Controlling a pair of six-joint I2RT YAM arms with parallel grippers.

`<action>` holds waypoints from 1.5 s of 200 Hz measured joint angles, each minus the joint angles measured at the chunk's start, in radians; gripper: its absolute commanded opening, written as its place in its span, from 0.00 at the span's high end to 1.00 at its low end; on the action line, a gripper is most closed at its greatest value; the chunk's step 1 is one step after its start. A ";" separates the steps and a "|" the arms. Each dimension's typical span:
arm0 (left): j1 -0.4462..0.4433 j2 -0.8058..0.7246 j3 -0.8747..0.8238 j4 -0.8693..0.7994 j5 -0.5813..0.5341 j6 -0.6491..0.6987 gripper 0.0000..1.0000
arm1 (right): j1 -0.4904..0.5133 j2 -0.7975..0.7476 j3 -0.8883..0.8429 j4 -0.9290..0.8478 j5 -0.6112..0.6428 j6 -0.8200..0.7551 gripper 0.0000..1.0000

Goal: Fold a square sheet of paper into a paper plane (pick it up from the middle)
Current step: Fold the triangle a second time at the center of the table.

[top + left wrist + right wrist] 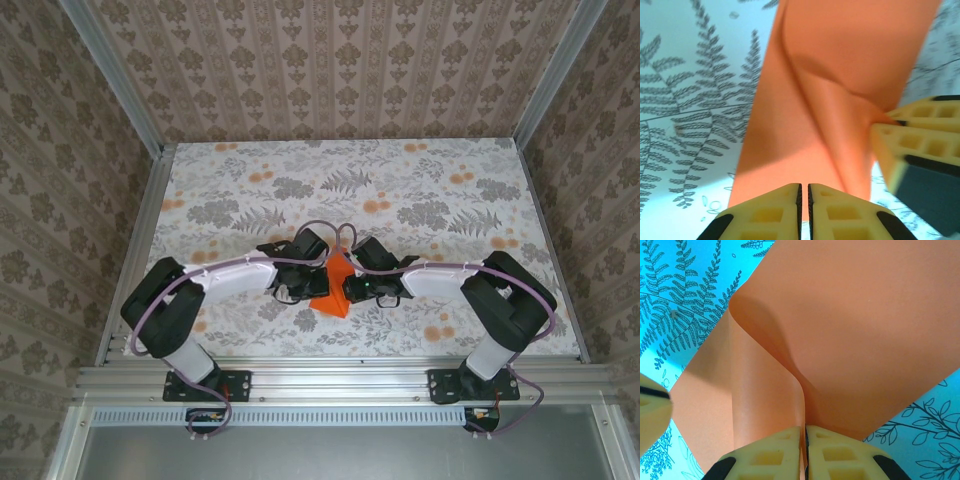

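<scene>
The square sheet of paper (335, 290) is bright orange and lies on the table, with one part lifted by the right gripper and bent into a soft ridge. In the right wrist view the paper (865, 340) runs down into my right gripper (804, 430), whose pads are shut on its edge. In the left wrist view the paper (840, 65) lies on the table beneath and beyond my left gripper (804, 187), whose pads stand a narrow slit apart with no paper seen pinched between them. The right gripper's fingers (920, 135) pinch the paper's crease there. From above, the left gripper (312, 285) and right gripper (352, 285) meet at the paper.
The table (300, 180) has a fern and orange-flower print. Patterned walls (60, 200) with aluminium posts close it in on three sides. A metal rail (340, 378) runs along the near edge by the arm bases.
</scene>
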 measured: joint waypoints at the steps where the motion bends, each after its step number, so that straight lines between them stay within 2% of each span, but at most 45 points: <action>1: 0.000 -0.001 0.000 0.001 0.000 0.000 0.86 | 0.000 0.000 0.000 0.000 0.000 0.000 0.88; 58: 0.076 -0.019 -0.031 0.196 0.079 -0.063 0.86 | 0.000 0.001 0.000 0.000 0.000 0.000 0.88; 106: 0.083 0.031 -0.035 0.302 0.134 -0.103 0.87 | 0.000 0.001 0.000 0.000 0.000 0.000 0.88; 300: 0.083 0.144 -0.057 0.343 0.139 -0.128 0.87 | 0.000 0.004 0.000 0.003 0.000 0.001 0.88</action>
